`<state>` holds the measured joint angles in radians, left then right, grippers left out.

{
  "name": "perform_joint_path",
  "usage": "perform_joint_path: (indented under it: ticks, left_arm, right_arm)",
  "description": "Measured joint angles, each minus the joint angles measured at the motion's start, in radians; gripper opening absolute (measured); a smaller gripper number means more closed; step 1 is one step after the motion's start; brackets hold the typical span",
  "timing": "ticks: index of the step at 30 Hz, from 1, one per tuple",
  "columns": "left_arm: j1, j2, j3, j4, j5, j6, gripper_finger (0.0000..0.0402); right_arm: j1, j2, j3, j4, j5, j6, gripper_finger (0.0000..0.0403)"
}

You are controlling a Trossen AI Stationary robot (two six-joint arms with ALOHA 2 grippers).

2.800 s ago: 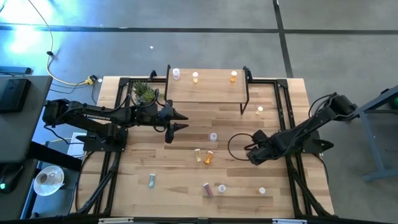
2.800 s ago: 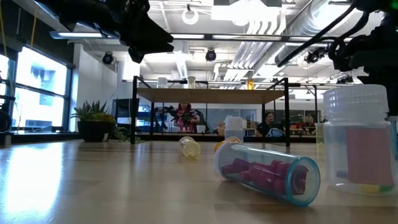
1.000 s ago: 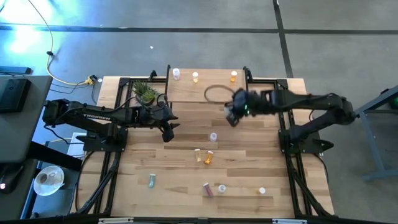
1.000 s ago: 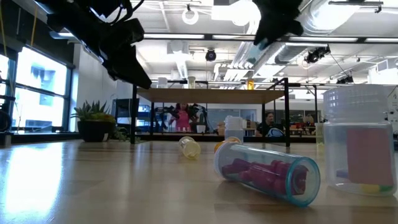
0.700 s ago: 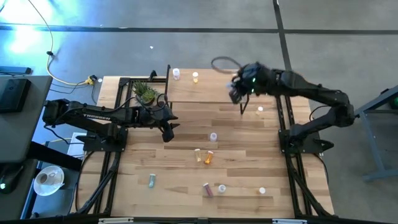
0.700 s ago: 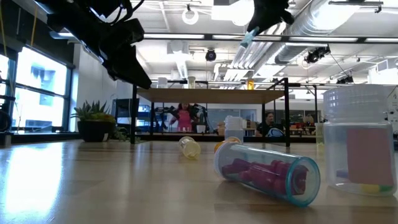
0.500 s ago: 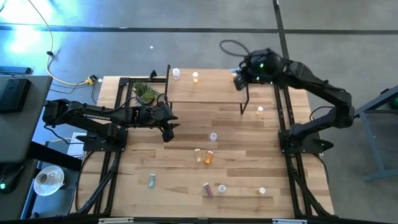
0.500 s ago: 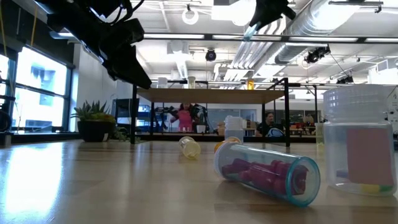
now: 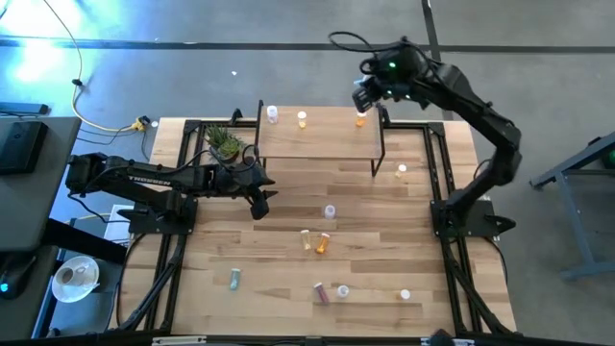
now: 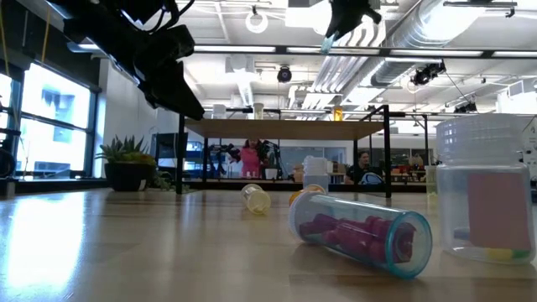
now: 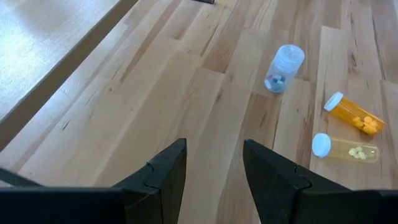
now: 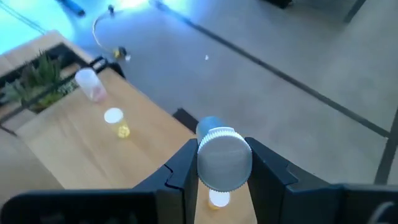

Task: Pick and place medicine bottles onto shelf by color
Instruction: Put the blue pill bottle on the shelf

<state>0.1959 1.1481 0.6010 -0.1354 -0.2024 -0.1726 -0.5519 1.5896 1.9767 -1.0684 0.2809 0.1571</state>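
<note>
Plastic, small white-capped blue-tinted medicine bottle [image 12: 224, 163] looks light, stiff and slippery, so the right gripper [image 12: 222, 163] clamps its round sides above the light wood shelf [image 9: 322, 139], while the left gripper [image 11: 213, 163] hovers half-open, empty.

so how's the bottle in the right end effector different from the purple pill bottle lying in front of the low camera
The bottle in the right end effector is held up in the air above the shelf's far right end, clamped between the fingers; the purple pill bottle lies loose on its side on the table, untouched. The held bottle looks blue-green tinted with contents I cannot make out; the lying one shows purple pills through a clear wall. Both are small cylinders.
</note>
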Motion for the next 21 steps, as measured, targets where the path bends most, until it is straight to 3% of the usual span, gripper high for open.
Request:
perform_joint_path:
  ticks: [8, 14, 21]
  left_arm:
    - [0.0, 0.0, 0.0, -0.003, 0.0, 0.0, 0.0149]
    - [0.0, 0.0, 0.0, -0.003, 0.0, 0.0, 0.0149]
    - [0.0, 0.0, 0.0, -0.003, 0.0, 0.0, 0.0149]
  right_arm:
    - [-0.001, 0.195, 0.144, -0.187, -0.06, -0.042, 0.0093]
    - [0.0, 0.303, 0.152, -0.204, -0.159, -0.152, 0.0093]
    - [0.018, 0.4, 0.152, -0.201, -0.181, -0.252, 0.0093]
